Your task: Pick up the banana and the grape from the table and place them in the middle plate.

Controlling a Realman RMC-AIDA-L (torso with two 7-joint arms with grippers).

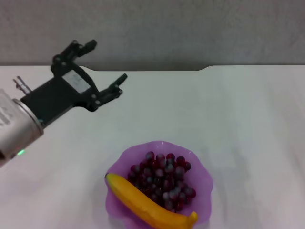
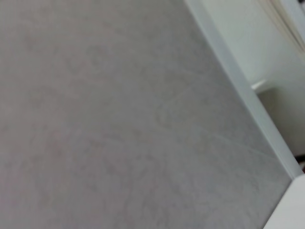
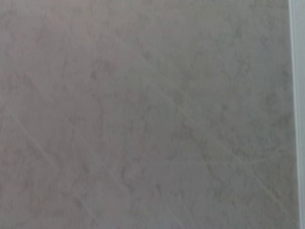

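Note:
The purple plate [image 1: 202, 169] with a wavy rim sits on the white table [image 1: 238, 119] near the front middle. The yellow banana [image 1: 147, 202] lies in it along its near side. The bunch of dark red-purple grapes [image 1: 164, 179] lies in the plate just behind the banana. My left gripper [image 1: 107, 62] is open and empty, raised above the table's far left part, well away from the plate. The right gripper is not in view.
A grey wall [image 1: 190, 28] rises behind the table's far edge, which has a shallow notch [image 1: 147, 70]. The left wrist view shows only grey surface [image 2: 119, 119] with a white edge [image 2: 248, 86]. The right wrist view shows only grey surface [image 3: 143, 119].

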